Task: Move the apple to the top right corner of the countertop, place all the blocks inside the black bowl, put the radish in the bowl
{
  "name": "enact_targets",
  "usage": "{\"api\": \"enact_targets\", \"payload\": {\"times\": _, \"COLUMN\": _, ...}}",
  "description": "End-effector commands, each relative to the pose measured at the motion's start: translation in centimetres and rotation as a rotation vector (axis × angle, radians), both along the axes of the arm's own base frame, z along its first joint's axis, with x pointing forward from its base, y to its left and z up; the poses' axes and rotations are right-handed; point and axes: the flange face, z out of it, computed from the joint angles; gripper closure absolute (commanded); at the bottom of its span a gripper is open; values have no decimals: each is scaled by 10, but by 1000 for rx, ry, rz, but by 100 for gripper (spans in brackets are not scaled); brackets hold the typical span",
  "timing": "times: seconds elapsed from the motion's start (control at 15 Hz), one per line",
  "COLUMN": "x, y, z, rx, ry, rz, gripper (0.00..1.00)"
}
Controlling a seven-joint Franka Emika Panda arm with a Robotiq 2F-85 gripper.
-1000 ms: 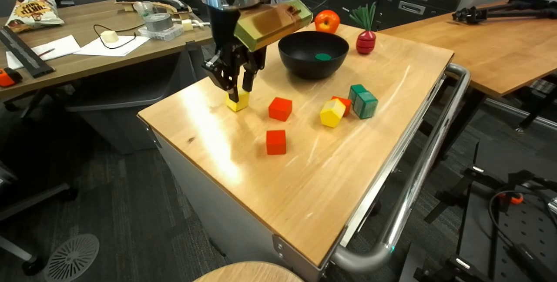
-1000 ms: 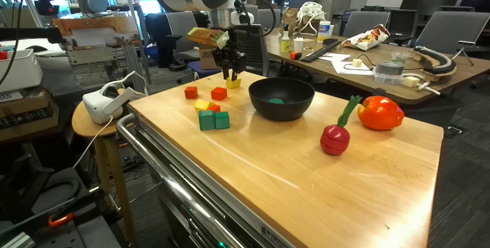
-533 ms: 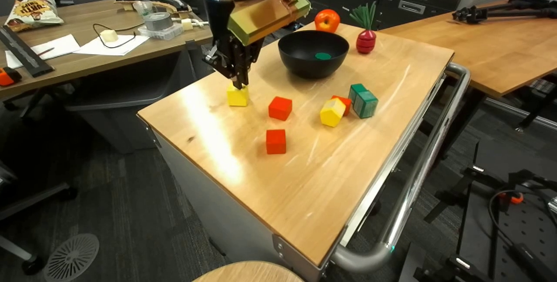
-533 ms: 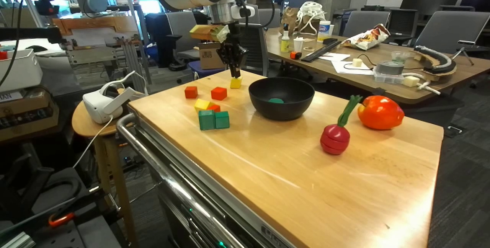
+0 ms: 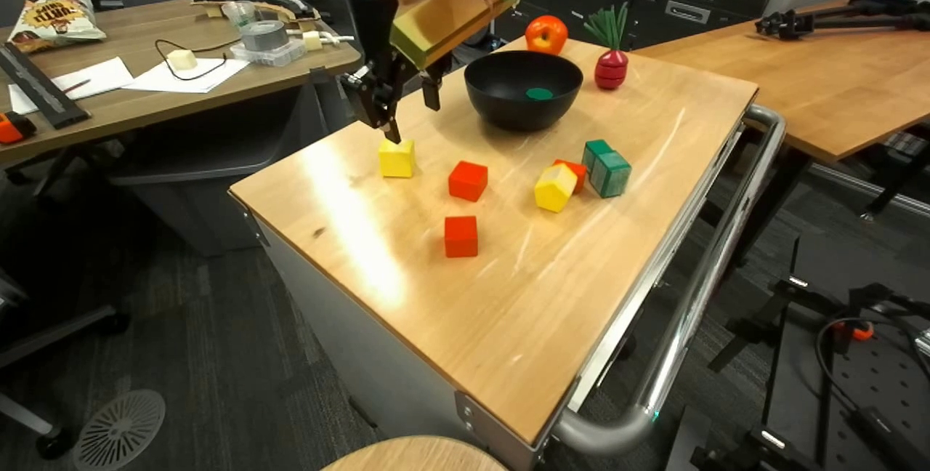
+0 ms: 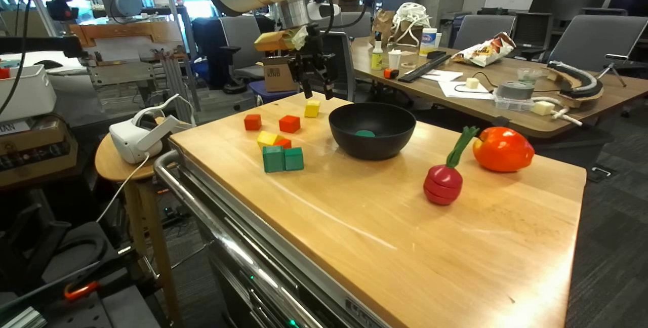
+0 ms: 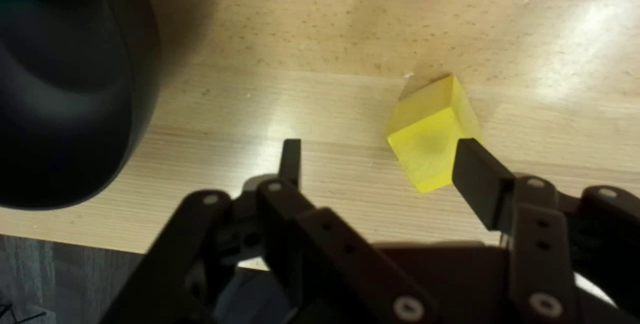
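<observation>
End effector (image 6: 318, 92) is spread wide, nothing held, fingers hanging above the yellow block (image 7: 427, 139). Wrist view has one finger overlapping its corner; contact's hard to call from that angle. Block sits on the table (image 6: 455, 257) near the bowl (image 6: 372, 147), not touching it, on the side away from the radish (image 6: 443, 185).

Handling guess: light, stiff, won't crush. Smooth flat faces, crisp edges, should hold if the fingers land flush. It's turned off-square to them, so closing as-is would likely catch edges and spin it. Twist first, take two opposite side faces around mid-height.

Same side of the bowl: two loose red blocks (image 5: 468, 181), then a bunch with a second yellow block (image 5: 554, 190), another red block (image 6: 284, 143) and two green blocks (image 6: 273, 159) side by side. Similar shapes, expect similar grip. Green piece (image 5: 539, 94) inside the bowl, flat face showing, reads as round.

Opposite side of the bowl: apple, round, glossy, probably slick; hold at its widest. Radish has a round, grooved, dark red body and thin green leaves. Grab the body, leaves would likely bend. Bowl is rigid-looking, matte black, curved wall, thin rim.
</observation>
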Motion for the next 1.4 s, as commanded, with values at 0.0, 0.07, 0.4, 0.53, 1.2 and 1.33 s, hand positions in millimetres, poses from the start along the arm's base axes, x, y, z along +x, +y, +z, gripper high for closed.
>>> {"api": "enact_targets", "payload": {"times": 0.0, "x": 12, "y": 5, "z": 5, "rx": -13, "ry": 55, "rz": 131, "gripper": 0}}
{"api": "enact_targets", "payload": {"times": 0.07, "x": 14, "y": 6, "z": 3, "rx": -15, "ry": 79, "rz": 199, "gripper": 0}}
{"api": "enact_targets", "payload": {"times": 0.4, "x": 30, "y": 0, "z": -11, "rx": -1, "ry": 188, "rz": 463, "gripper": 0}}
{"api": "enact_targets", "payload": {"times": 0.53, "x": 35, "y": -4, "z": -18, "rx": 17, "ry": 233, "rz": 557, "gripper": 0}}
{"api": "enact_targets", "payload": {"times": 1.2, "x": 51, "y": -3, "z": -36, "rx": 57, "ry": 346, "rz": 722, "gripper": 73}}
{"api": "enact_targets", "payload": {"times": 1.33, "x": 52, "y": 1, "z": -36, "rx": 55, "ry": 353, "rz": 735, "gripper": 89}}
